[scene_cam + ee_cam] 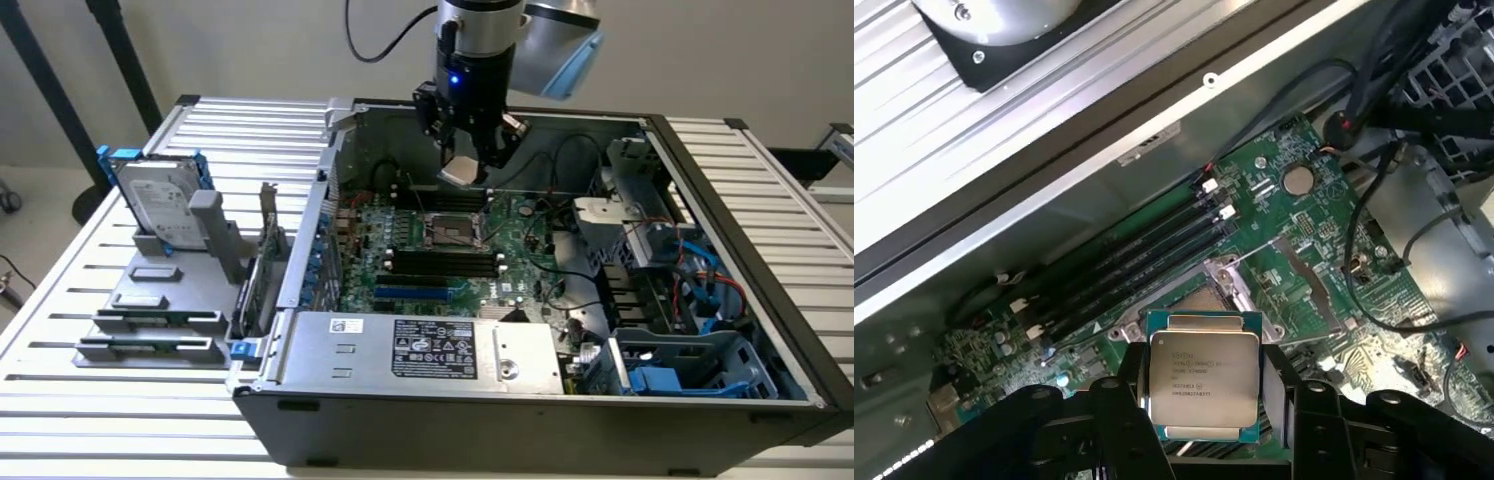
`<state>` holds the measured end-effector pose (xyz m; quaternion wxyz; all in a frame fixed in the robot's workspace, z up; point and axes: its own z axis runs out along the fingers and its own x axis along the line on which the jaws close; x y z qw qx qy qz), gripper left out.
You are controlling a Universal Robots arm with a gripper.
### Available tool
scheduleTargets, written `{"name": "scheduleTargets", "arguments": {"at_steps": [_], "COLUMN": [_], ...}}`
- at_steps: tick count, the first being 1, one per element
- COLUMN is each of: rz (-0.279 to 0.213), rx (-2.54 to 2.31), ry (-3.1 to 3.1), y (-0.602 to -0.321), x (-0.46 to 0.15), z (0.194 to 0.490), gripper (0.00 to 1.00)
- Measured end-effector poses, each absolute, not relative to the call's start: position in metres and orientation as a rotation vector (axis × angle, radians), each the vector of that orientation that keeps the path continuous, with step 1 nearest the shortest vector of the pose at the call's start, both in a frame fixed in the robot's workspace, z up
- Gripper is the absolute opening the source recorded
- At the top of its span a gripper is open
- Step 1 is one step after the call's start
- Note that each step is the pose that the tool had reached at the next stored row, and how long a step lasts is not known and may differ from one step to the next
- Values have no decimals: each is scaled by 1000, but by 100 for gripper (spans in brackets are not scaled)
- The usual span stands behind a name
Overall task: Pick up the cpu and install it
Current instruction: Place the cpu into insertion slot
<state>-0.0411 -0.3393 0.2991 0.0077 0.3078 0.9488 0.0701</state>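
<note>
— So, where is the cpu (pixel 461 170) at this point?

— In the air, over the open computer case (pixel 534 420) that sits on the slatted worktop (pixel 67 290). The gripper (pixel 465 165) is clenched on it, above the motherboard (pixel 454 270) and near the case's far wall.

— Clenched how?

— By the edges. In the wrist view the black fingers (pixel 1119 420) press on two opposite sides of the cpu (pixel 1204 375), so its dull metal top, print and all, faces the camera. I'd judge that grip is chosen to keep the underside untouched and the chip square to the board.

— And the socket?

— The socket (pixel 447 232) lies beside the dark memory slots (pixel 434 262) and appears open. The cpu hangs above it and apart from it, nothing touching. In the wrist view the socket (pixel 1204 295) shows just past the chip's edge, so the two look roughly lined up, though I can't tell how exactly.

— Anything in the way?

— Not that I can see. The hard drive (pixel 158 205) stands upright in its blue frame on the grey fixture (pixel 147 320), at the exterior view's left, well apart from the case. Cables run along the case's other side, away from the socket.
</note>
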Motion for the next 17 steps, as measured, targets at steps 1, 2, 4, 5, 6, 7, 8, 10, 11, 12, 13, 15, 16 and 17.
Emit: {"name": "scheduleTargets", "arguments": {"at_steps": [1, 2, 4, 5, 6, 7, 8, 10, 11, 12, 13, 15, 16, 17], "rz": [219, 219, 218, 218, 217, 217, 216, 215, 215, 214, 214, 213, 212, 211], "rx": [988, 1015, 1069, 1095, 1120, 1146, 1171, 1224, 1249, 1274, 1299, 1349, 1373, 1399], "ry": [2956, 2946, 2924, 2913, 2902, 2891, 2879, 2854, 2842, 2830, 2817, 2791, 2778, 2763], "y": [-339, -339, -339, -339, -339, -339, -339, -339, -339, -339, -339, -339, -339, -339], "x": [-41, -41, -41, -41, -41, -41, -41, -41, -41, -41, -41, -41, -41, -41], "z": [299, 298, 297, 297, 296, 295, 295, 294, 293, 293, 292, 291, 291, 290], "gripper": [55, 55, 55, 55, 55, 55, 55, 55, 55, 55, 55, 55, 55, 55]}}
